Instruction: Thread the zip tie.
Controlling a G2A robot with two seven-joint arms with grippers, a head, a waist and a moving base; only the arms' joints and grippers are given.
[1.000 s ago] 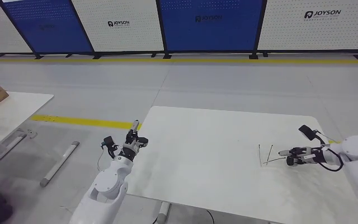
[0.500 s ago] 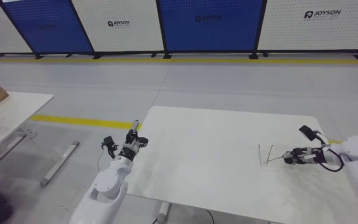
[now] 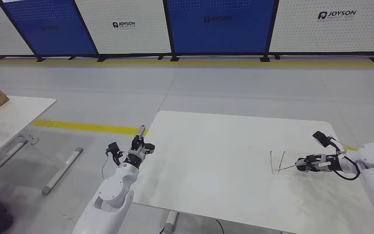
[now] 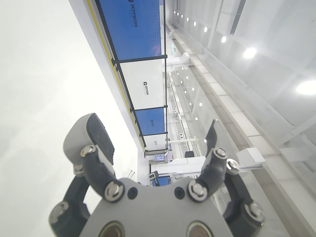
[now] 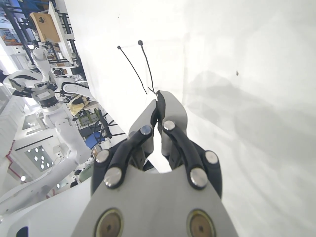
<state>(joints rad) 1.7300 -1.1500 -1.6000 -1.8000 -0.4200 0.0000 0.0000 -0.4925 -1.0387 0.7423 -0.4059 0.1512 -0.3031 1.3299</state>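
Two thin black zip ties [image 5: 145,65] lie on the white table [image 3: 216,169] near its right edge, their small square heads pointing away from my right gripper [image 5: 158,97]. That gripper is shut, and a third zip tie [image 3: 278,163] appears pinched at its tips. The second tie's tail ends just beside the fingertips. From above, the right gripper [image 3: 299,165] sits low over the table, right of the ties. My left gripper [image 3: 141,136] hangs open at the table's left edge, pointing level toward the back, with nothing between its fingers [image 4: 101,134].
The broad middle of the white table lies between the two arms. A second table [image 3: 23,111] stands off to the left, across a strip of floor with a yellow line [image 3: 87,126]. Blue and white panels [image 3: 216,26] line the back.
The right gripper has shifted very slightly at the tails of the zip ties. The left arm has not moved.
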